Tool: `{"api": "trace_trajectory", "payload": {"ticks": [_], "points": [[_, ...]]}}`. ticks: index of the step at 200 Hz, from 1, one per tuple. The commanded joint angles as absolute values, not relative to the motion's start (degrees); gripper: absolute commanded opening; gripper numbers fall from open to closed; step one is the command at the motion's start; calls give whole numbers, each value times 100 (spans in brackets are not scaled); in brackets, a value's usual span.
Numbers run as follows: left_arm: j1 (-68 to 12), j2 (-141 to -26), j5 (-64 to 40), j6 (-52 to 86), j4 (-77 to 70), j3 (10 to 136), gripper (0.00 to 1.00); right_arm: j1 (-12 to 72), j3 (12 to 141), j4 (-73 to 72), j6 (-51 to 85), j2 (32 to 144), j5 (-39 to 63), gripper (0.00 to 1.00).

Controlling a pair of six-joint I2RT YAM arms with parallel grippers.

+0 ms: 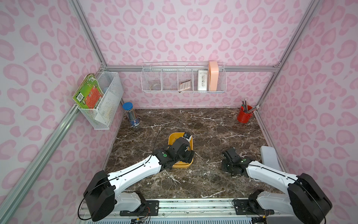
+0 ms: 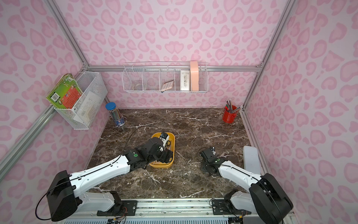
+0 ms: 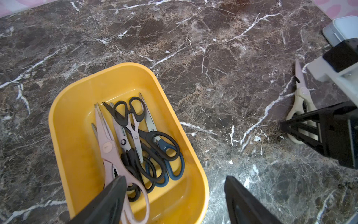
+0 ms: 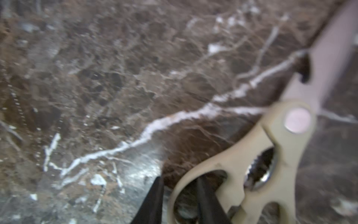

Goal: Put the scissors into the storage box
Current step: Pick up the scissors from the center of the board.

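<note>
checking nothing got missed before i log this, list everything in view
table: 1, brown marble, under everything
storage box: 1, yellow, mid-table
scissors: several, pink, black, dark blue, piled in box
cream scissors: 1, on table near right arm
case: 1, pale grey-blue, right table edge
pencil cup: 1, red, far right corner
pencil tube: 1, blue lid, far left corner
wire baskets: 2, white, on walls
left pincer: 1, black, open, above box
right pincer: 1, black, astride cream scissors' handle, grip unclear
</note>
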State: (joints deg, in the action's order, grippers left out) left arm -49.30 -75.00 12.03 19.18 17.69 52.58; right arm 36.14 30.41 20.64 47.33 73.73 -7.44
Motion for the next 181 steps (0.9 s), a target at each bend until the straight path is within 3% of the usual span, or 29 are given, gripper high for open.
{"api": "trace_trajectory", "payload": {"ticks": [1, 14, 45, 55, 120, 181], "points": [[-4929, -7423, 1613, 2034, 2061, 5290, 84, 3738, 3379, 1896, 4285, 7919, -118, 25], [-4926, -7268, 1944, 2221, 2184, 5235, 84, 3847, 3694, 1863, 4159, 8304, -124, 16], [-4845, -6769, 2427, 2463, 2364, 4932, 86, 4036, 4229, 1766, 3978, 9154, 6, 8], [-4805, -6609, 2468, 2483, 2394, 4838, 86, 4085, 4358, 1767, 3925, 9363, 29, 0], [-4287, -6225, 2281, 2648, 2592, 4553, 87, 4175, 5162, 2075, 3707, 9468, -156, 0], [-4029, -6054, 2408, 2610, 2464, 4458, 87, 4513, 6050, 2777, 3519, 9076, -945, 0]]}}
